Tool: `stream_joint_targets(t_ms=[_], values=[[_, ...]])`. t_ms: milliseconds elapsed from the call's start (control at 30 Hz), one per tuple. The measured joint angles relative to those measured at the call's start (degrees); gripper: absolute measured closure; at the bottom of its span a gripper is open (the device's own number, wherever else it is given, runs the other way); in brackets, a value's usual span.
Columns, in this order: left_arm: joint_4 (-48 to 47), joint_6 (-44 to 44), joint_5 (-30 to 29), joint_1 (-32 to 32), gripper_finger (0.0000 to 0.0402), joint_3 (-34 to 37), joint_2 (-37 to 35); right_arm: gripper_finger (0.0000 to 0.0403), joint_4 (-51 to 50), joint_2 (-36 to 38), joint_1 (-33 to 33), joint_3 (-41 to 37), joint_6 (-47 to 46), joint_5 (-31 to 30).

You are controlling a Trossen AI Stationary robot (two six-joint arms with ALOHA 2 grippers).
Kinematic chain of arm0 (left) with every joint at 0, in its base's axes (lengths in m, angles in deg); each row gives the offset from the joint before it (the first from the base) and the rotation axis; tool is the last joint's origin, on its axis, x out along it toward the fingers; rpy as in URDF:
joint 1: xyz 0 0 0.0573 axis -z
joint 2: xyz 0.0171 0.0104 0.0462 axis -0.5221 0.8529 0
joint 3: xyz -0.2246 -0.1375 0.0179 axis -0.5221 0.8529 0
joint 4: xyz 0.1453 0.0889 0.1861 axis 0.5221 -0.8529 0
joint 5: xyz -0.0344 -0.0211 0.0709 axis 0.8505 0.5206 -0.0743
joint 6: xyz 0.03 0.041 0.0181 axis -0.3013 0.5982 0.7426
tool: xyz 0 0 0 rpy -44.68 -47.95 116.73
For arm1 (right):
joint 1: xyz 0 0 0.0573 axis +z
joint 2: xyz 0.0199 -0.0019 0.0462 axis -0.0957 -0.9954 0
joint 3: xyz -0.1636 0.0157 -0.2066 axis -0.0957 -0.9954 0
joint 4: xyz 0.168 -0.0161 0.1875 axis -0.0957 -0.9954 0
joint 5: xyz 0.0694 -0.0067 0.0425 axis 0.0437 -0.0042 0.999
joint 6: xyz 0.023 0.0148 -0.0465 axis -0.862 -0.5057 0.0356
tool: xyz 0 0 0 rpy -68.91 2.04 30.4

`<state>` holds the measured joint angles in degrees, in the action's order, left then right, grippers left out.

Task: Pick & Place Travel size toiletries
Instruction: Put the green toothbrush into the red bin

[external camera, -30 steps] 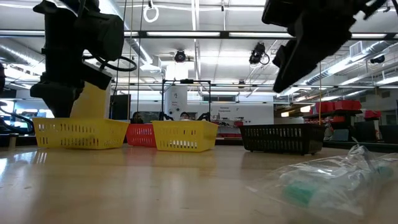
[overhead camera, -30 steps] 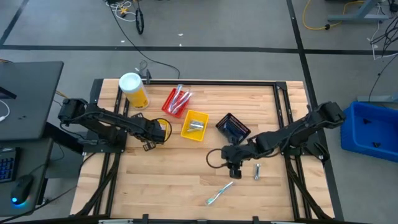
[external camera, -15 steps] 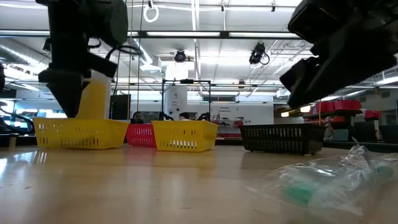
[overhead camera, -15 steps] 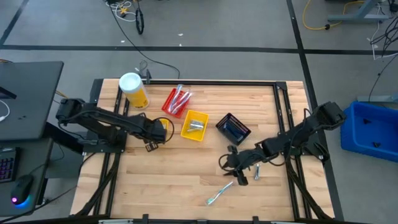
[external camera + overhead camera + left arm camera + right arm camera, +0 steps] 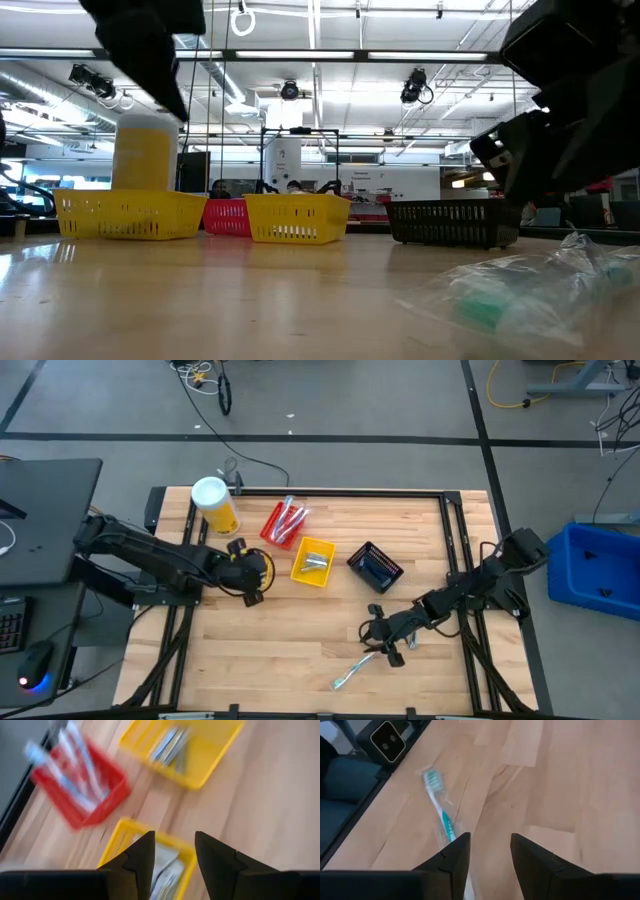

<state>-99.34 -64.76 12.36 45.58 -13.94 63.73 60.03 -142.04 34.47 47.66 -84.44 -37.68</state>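
Note:
A green toothbrush in clear wrap [image 5: 352, 672] lies flat on the wood near the table's near edge; the low view shows it close by [image 5: 530, 290]. My right gripper [image 5: 388, 648] hangs open just to the far-right of it, and its wrist view shows the brush [image 5: 441, 810] ahead of the open fingers [image 5: 490, 837]. A small white tube [image 5: 413, 635] lies beside the right arm. My left gripper [image 5: 250, 572] is open above a yellow bin of white packets [image 5: 150, 867]. Toothbrushes fill the red bin [image 5: 283, 523].
Another yellow bin [image 5: 314, 560] holds small silvery tubes. A black bin [image 5: 375, 567] sits to its right. The big yellow canister with a white lid [image 5: 215, 505] stands at the far-left corner. Bare wood lies along the near-left part of the table.
My right gripper has moved toward the table's near edge and down, closing on the wrapped toothbrush. My left gripper has risen from the yellow bin beneath it. The toothbrush and bins have stayed put.

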Motion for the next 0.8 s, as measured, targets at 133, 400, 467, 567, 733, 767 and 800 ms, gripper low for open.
stream_joint_targets(t_ms=[133,400,467,567,733,767,800], values=[[5.45,3.82,1.24,0.96,0.0253,0.0,-1.01,0.0254,3.25,-2.81,0.99,0.0,-1.01,-0.05],[15.59,8.39,3.3,2.08,0.0257,0.02,-0.27,0.0256,5.62,-6.33,3.35,0.8,-0.35,-1.56],[17.05,8.6,4.36,2.08,0.0257,0.02,-0.36,0.0257,5.4,-6.27,3.59,1.53,0.19,-1.56],[17.43,8.68,4.93,2.08,0.0257,0.02,-0.14,0.0258,3.69,-6.44,3.76,1.87,0.49,-1.53],[17.3,8.69,5.0,2.06,0.0258,0.02,-0.12,0.0259,-0.7,-6.97,3.73,4.76,0.71,1.69],[17.34,8.73,5.0,2.06,0.0258,0.02,-0.12,0.0259,-3.49,-6.97,3.76,5.83,1.04,1.96],[17.35,8.71,5.0,2.06,0.0258,0.02,-0.12,0.0258,-6.21,-6.99,3.76,7.01,1.32,1.96]])
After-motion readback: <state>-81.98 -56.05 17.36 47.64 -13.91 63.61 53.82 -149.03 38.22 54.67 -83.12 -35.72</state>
